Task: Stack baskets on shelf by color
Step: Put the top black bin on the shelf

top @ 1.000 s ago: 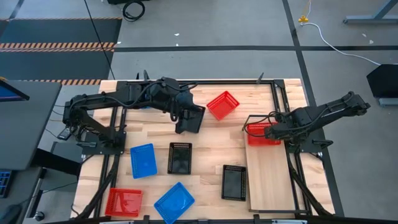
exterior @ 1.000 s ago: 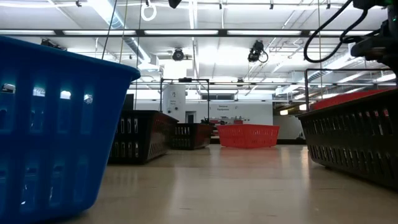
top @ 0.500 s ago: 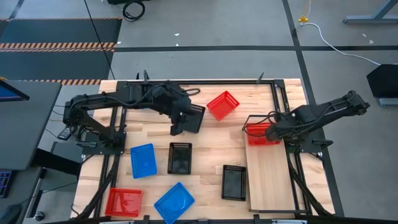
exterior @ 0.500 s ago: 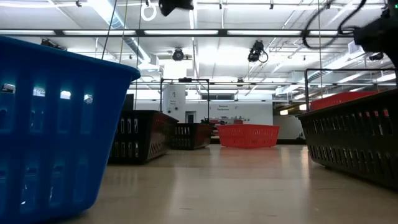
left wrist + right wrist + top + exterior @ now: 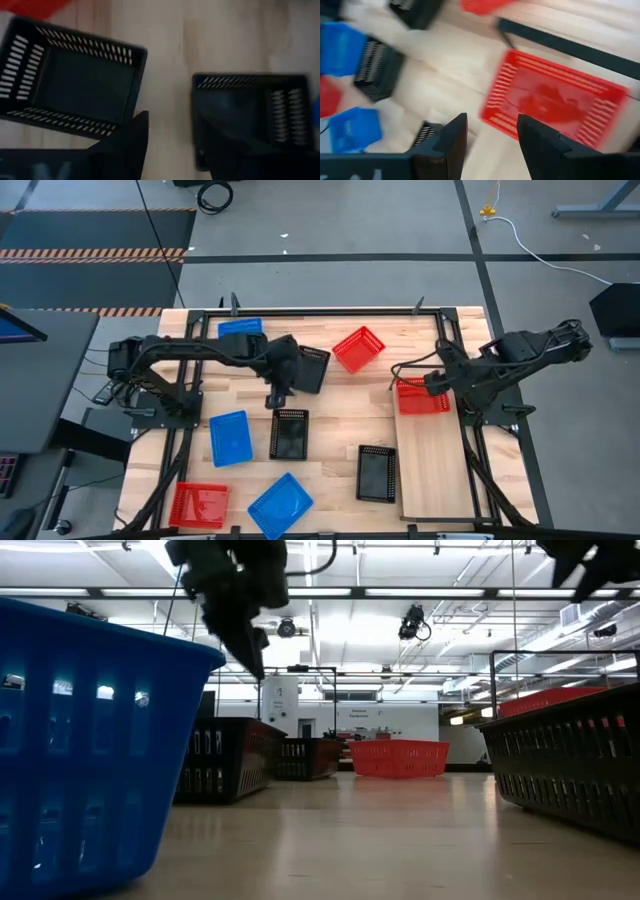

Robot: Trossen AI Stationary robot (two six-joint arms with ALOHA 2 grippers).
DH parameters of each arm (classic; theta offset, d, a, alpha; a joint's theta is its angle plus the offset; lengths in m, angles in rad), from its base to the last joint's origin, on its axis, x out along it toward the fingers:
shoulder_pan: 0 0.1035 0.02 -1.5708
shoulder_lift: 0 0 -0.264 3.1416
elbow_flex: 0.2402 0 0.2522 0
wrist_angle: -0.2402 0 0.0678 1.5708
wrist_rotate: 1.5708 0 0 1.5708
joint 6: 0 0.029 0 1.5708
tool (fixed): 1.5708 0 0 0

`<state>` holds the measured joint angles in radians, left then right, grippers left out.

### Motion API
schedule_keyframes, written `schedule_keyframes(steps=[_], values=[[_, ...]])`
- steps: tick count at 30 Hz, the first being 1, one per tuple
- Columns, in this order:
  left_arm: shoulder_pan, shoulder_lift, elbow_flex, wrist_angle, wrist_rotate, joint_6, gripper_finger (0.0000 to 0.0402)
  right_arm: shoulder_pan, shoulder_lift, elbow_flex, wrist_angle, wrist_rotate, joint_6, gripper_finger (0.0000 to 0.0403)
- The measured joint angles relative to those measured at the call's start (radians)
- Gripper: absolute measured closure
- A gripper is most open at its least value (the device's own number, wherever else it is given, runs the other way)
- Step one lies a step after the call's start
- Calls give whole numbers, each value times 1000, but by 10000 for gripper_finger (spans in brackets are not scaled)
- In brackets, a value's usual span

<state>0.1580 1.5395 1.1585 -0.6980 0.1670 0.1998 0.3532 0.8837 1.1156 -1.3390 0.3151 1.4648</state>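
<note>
My left gripper (image 5: 273, 394) (image 5: 170, 150) is open and empty, above the table between two black baskets: one at the far middle (image 5: 311, 368) (image 5: 75, 95) and one nearer (image 5: 289, 433) (image 5: 250, 120). My right gripper (image 5: 437, 379) (image 5: 490, 140) is open and empty, above and beside the red basket (image 5: 423, 396) (image 5: 550, 102) that lies on the far end of the pale shelf board (image 5: 436, 475). Another red basket (image 5: 358, 348) lies tilted at the far middle. All baskets rest on their bottoms.
Also on the table are blue baskets at the far left (image 5: 240, 328), left (image 5: 230, 437) and near edge (image 5: 280, 505), a red basket (image 5: 198, 503) at the near left corner and a black basket (image 5: 376, 472) beside the shelf. A black wire frame (image 5: 440, 320) rims the table.
My left gripper has gone from over the far black basket toward the table's near left, leaving that basket where it was and uncovering the far blue basket. My right gripper has risen and drawn back from the red basket, which stays on the shelf.
</note>
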Motion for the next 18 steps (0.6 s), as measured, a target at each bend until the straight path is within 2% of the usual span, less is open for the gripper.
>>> schedule_keyframes(steps=[3,7,11,18], values=[[-25,15,-39,94,-69,53,211,4,35,0,151,14,-139,226],[-39,55,-74,188,-104,116,199,15,83,0,371,33,-291,226],[-28,114,-93,235,-130,159,192,14,120,0,498,39,-308,226],[-2,185,-101,306,-138,179,194,-4,145,0,609,71,-271,226]])
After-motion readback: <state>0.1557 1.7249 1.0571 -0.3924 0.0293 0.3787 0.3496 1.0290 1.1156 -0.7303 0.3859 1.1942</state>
